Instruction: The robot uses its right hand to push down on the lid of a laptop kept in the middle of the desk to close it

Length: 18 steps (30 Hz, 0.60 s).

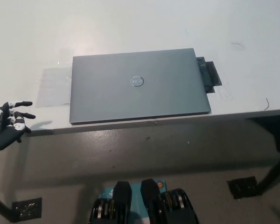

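Nearest, off the front-left corner of the laptop (pixel 139 86) and clear of the worktop (pixel 130 28) edge, the mostly black left hand (pixel 8 129) is seen with its fingers spread and nothing held. The right hand is not in view. The laptop is seen lying flat and closed near the front edge of the white worktop, its grey lid marked by a round logo (pixel 136 81) at its centre. A dark flat object (pixel 210 77) is seen jutting out from under the laptop's right side.

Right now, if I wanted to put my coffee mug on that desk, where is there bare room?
Behind the closed laptop, the desk is bare to its far edge. Right of the dark block beside the laptop there is room too. The front strip is narrow. The left hand hangs off the front left corner.
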Tool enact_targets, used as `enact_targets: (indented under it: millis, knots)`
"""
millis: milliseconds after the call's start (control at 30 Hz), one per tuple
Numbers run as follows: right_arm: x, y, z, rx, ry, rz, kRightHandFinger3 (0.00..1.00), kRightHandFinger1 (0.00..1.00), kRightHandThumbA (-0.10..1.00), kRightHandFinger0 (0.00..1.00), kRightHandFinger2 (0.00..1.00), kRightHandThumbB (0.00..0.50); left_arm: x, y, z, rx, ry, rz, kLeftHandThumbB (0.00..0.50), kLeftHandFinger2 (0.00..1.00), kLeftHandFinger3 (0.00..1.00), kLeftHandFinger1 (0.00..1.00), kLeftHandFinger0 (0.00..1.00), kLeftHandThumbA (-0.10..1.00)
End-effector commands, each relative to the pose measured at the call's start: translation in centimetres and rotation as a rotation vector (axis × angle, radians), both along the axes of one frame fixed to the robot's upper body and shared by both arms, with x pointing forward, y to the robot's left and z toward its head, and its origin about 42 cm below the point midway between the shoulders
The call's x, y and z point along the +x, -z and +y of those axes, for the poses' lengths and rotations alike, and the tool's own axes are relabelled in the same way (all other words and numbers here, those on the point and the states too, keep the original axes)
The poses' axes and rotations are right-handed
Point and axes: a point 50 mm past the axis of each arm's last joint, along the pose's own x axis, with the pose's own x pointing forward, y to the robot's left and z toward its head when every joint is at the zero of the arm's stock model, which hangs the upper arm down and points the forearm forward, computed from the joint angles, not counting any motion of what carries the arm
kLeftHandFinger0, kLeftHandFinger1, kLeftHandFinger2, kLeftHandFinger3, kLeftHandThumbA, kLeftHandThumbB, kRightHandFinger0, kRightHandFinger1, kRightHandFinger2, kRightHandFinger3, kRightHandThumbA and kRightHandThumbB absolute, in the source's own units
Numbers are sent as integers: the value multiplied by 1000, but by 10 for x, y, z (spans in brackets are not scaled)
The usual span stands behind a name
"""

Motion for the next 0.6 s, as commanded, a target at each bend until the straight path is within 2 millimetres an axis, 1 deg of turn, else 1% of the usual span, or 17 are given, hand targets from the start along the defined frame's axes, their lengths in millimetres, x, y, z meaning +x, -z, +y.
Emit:
enact_targets:
  millis: [0, 33, 67, 133, 167, 200, 233, 267, 300, 333, 433, 467, 533, 567]
  knots:
    - [-8, 11, -12, 4, 93, -28, 1000, 1000, 1000, 1000, 1000, 135, -2, -10, 3, -9, -32, -55, 10, 550, 689, 382, 200, -2]
    - [-9, 15, -13, 16, 98, -26, 1000, 1000, 1000, 1000, 1000, 107, -2, -10, 2, 2, -35, -50, 10, 571, 701, 412, 252, 7]
    - [-8, 18, -14, 22, 101, -19, 1000, 1000, 1000, 1000, 1000, 104, -3, -9, 3, 8, -36, -46, 4, 585, 714, 425, 269, 16]
    - [-7, 22, -15, 19, 101, -16, 1000, 1000, 1000, 1000, 1000, 103, -4, -9, 3, 4, -40, -45, 4, 590, 721, 431, 274, 23]
    - [-7, 29, -16, 7, 107, 5, 1000, 1000, 1000, 1000, 1000, 112, -5, -8, 2, -3, -41, -40, 2, 603, 729, 452, 299, 29]
    - [-7, 33, -17, -6, 107, 15, 1000, 1000, 1000, 1000, 1000, 122, -5, -8, 2, -10, -39, -42, 0, 598, 731, 440, 282, 24]
    - [-7, 34, -17, -9, 107, 17, 1000, 1000, 1000, 1000, 1000, 133, -5, -7, 1, -15, -40, -42, 9, 582, 725, 422, 252, 23]
    - [-7, 35, -17, -11, 106, 19, 1000, 1000, 1000, 1000, 1000, 132, -5, -7, 1, -21, -42, -41, 7, 576, 719, 414, 237, 23]
    - [-7, 40, -16, -2, 105, 26, 1000, 1000, 1000, 1000, 1000, 143, -5, -7, 0, -18, -38, -43, 3, 574, 719, 416, 262, 22]
    - [-7, 41, -16, 0, 103, 28, 1000, 1000, 1000, 1000, 1000, 131, -5, -6, 1, -21, -39, -43, 7, 580, 721, 428, 290, 24]
    - [-3, 45, -16, -5, 105, 66, 1000, 1000, 1000, 1000, 1000, 127, -6, -5, 1, -28, -41, -47, 3, 577, 706, 430, 289, 16]
    - [-2, 45, -17, -10, 105, 66, 1000, 1000, 1000, 1000, 1000, 138, -6, -5, 1, -29, -42, -51, 6, 576, 696, 428, 290, 8]
    - [-2, 44, -18, -35, 111, 67, 1000, 1000, 1000, 1000, 1000, 134, -6, -3, 0, -34, -44, -50, 5, 570, 693, 417, 270, 0]
    - [-1, 45, -18, -50, 112, 67, 1000, 1000, 1000, 1000, 1000, 147, -6, -3, 0, -35, -45, -47, 6, 576, 696, 427, 284, 1]
